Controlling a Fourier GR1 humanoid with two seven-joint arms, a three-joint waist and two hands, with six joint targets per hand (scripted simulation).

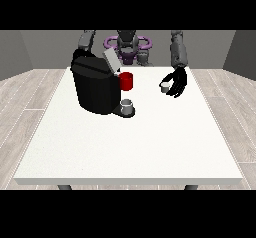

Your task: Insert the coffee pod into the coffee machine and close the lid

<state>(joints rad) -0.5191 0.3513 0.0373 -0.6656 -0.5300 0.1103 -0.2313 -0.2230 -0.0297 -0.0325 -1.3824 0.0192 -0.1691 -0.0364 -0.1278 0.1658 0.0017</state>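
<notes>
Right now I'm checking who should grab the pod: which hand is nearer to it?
The left, the hand at the view's right: it sits right beside the pod, fingers curved toward it. The other hand is hidden behind the coffee machine, far across the table.

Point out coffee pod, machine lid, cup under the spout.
coffee pod (164,86), front view, its side, beside the hand.
machine lid (111,60), front view, middle of the raised flap.
cup (127,105), front view, its side wall.
</notes>
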